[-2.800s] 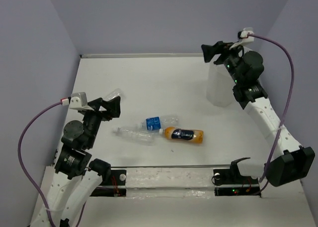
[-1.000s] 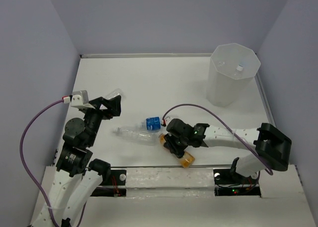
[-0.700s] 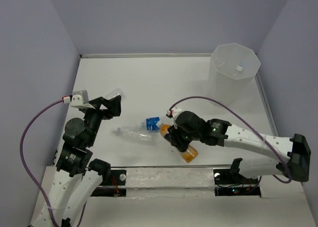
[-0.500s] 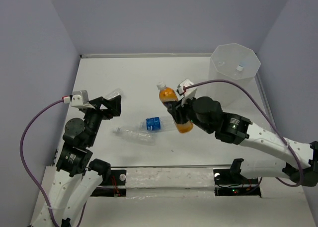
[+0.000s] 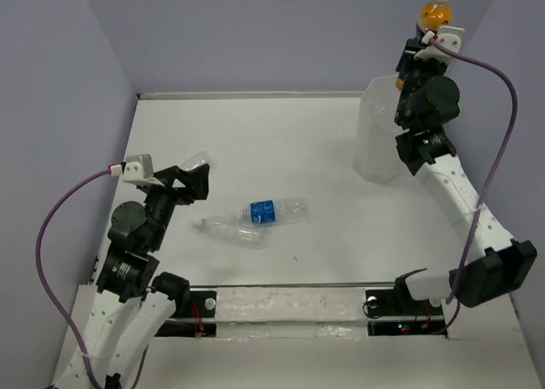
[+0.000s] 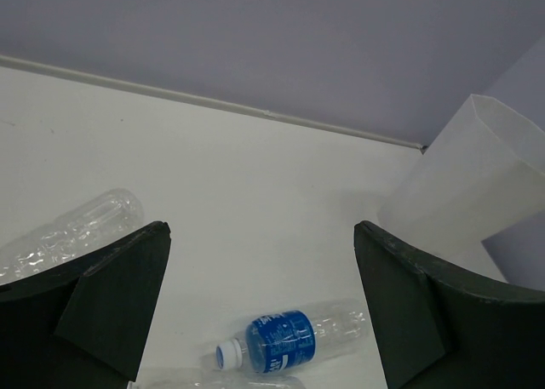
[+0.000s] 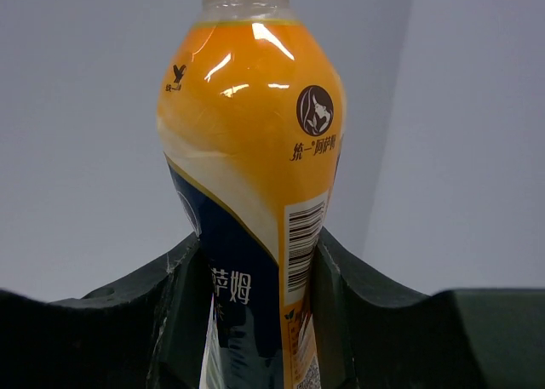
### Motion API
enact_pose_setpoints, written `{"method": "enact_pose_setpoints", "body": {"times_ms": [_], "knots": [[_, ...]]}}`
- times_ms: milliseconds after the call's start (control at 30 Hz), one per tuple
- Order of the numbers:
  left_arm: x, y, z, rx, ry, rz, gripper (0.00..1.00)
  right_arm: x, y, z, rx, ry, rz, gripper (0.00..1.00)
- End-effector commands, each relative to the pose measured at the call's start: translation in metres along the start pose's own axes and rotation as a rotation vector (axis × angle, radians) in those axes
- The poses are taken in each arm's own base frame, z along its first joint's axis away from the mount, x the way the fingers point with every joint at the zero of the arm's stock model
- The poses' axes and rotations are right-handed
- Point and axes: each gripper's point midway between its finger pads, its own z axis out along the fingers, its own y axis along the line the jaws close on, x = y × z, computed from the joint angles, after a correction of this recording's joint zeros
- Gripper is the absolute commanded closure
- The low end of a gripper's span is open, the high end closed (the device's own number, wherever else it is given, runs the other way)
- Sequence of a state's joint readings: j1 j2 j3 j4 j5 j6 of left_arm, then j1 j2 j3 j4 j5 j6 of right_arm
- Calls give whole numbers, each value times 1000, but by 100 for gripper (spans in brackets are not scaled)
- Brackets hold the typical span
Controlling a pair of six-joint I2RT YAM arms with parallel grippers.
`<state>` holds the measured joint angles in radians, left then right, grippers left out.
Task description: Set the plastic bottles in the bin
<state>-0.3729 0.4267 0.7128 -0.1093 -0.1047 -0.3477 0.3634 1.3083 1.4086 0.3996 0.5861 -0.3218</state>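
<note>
Orange blue-labelled plastic bottle [image 5: 434,10]: upright, high over the 1 o'clock corner.
Right gripper [image 5: 423,53]: clamped on it.
Tall white translucent bin [image 5: 375,155]: just below; centre first, then release.
Left gripper [image 5: 189,183]: jaws apart, empty.

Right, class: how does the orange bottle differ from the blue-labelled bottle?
The orange bottle is orange with a dark label; the blue-labelled bottle is clear. The orange bottle stands upright, cap up; the blue-labelled bottle lies on its side. The orange bottle is held aloft in the right gripper; the blue-labelled bottle rests free on the table. Both are small, white-capped bottles.
</note>
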Motion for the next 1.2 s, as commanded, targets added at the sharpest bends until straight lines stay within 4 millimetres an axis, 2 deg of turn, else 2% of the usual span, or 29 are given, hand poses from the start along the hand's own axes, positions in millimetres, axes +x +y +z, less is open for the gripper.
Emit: {"method": "enact_pose_setpoints", "body": {"times_ms": [0, 33, 100, 133, 233, 267, 367, 400, 500, 600, 667, 733, 767, 800, 867, 900, 933, 1000, 1067, 1100, 1133, 1167], "knots": [[-7, -7, -2, 36, -30, 10, 1, 29, -33, 46, 97, -41, -14, 86], [-7, -7, -1, 34, -31, 11, 1, 45, -33, 54, 101, -27, 0, 86], [-6, -7, -2, 35, -27, 11, 1, 62, -40, 60, 110, -6, 15, 85], [-6, -8, -2, 37, -27, 11, 1, 76, -45, 61, 121, 13, 39, 84], [-7, -8, -2, 39, -27, 12, 1, 103, -42, 52, 91, 58, 75, 80], [-7, -8, -2, 37, -28, 11, 1, 97, -42, 48, 83, 38, 109, 79], [-6, -9, -1, 41, -21, 12, 1, 101, -41, 34, 70, 42, 181, 63], [-6, -9, -1, 44, -22, 10, 1, 89, -43, 28, 69, 20, 229, 45], [-5, -9, 0, 44, -20, 10, 1, 90, -44, 17, 64, 47, 272, 17], [-4, -9, 0, 43, -17, 9, 1, 83, -42, 12, 40, 62, 294, 11], [-4, -9, 0, 43, -17, 8, 1, 71, -37, 5, -6, 68, 332, 11], [-4, -9, 0, 43, -17, 8, 1, 70, -29, -4, -56, 106, 357, 11], [-5, -9, 0, 44, -20, 7, 1, 59, -26, -10, -85, 102, 412, 12], [-4, -8, 0, 42, -19, 8, 1, 58, -21, -16, -120, 114, 431, 12], [-5, -8, 0, 41, -21, 7, 1, 65, 2, -34, -211, 179, 492, 17], [-5, -8, 0, 38, -23, 7, 1, 58, 13, -47, -283, 189, 514, 21], [-5, -7, 1, 36, -22, 8, 1, 68, 32, -63, -345, 242, 525, 22], [-5, -7, 1, 36, -20, 8, 1, 72, 61, -88, -455, 283, 543, 27], [-5, -7, 2, 31, -21, 10, 1, 92, 99, -123, -598, 389, 521, 34], [-6, -6, 2, 29, -23, 11, 1, 96, 132, -152, -720, 437, 490, 40], [-6, -6, 2, 27, -24, 11, 1, 124, 154, -174, -785, 539, 438, 53], [-5, -5, 2, 22, -23, 11, 1, 131, 180, -202, -885, 583, 390, 63]]}}
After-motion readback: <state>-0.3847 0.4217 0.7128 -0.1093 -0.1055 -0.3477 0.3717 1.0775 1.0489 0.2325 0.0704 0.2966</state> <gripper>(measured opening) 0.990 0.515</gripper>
